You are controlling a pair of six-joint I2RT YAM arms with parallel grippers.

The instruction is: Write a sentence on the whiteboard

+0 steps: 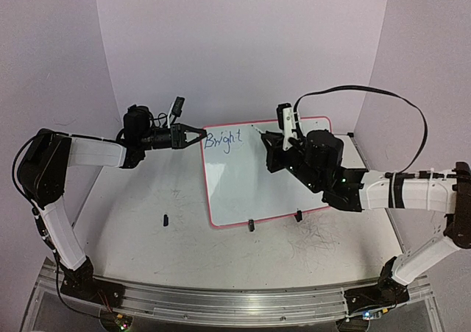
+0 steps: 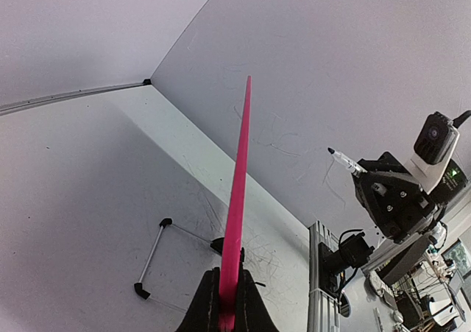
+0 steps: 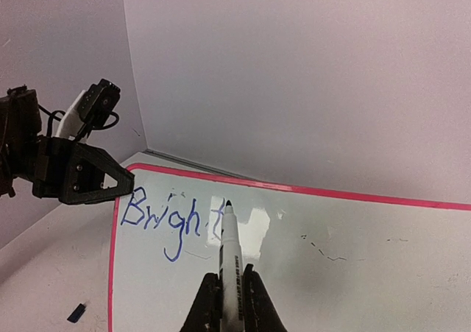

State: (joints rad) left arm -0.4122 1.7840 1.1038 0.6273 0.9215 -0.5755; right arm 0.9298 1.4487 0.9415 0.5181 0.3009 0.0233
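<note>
Progress: of the sentence [image 1: 223,139], only the first word, "Bright", stands in thin blue script at the far-left corner of the whiteboard [image 1: 265,181]. The board lies flat mid-worktop [image 1: 140,229], and I judge the rest of the words not yet written, as most of its glossy, round-cornered face is bare. The left fingers [image 2: 204,311] are clamped on its thin pink rim, while the right fingers [image 3: 209,302] grip a slim white marker [image 3: 231,247] whose dark tip is just right of the "t"; contact cannot be confirmed.

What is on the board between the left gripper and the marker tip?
The blue handwritten word "Bright" on the whiteboard, clearest in the right wrist view.
</note>
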